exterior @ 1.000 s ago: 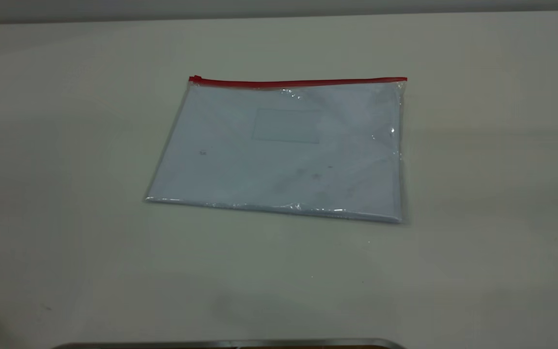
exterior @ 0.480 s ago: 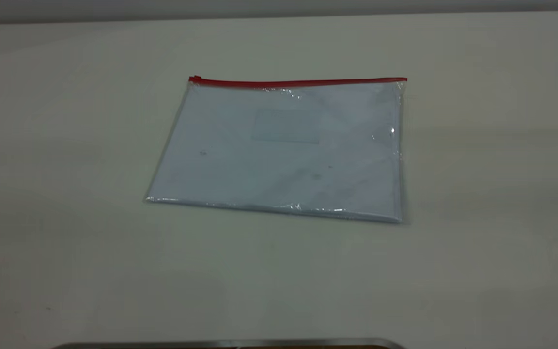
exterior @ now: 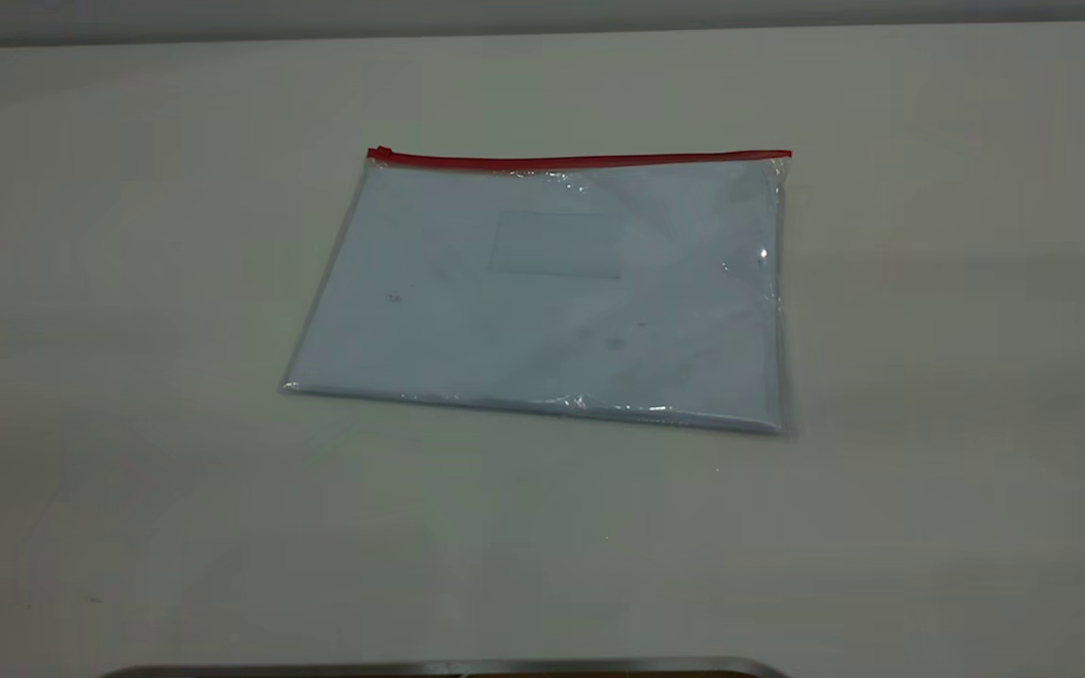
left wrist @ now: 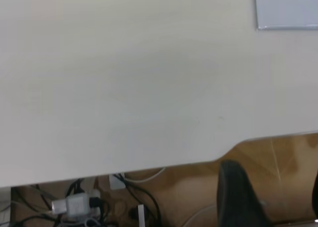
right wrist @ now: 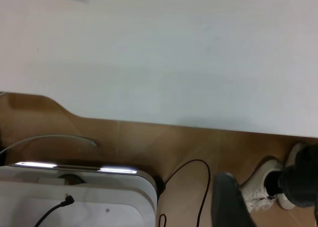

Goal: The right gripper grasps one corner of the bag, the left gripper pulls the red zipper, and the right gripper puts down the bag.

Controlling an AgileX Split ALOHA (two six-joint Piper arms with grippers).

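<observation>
While exterior shows only bag | wrist views: left gripper, right gripper part open.

Bag: clear glossy plastic, pale bluish-white sheets inside, faint rectangular pocket outline, few small dark specks. Red zipper: thin bright red strip along far edge, red slider at left end. Table: plain off-white. Left gripper: black finger. Right gripper: black finger. Floor: tan-brown. Shoes: white.
</observation>
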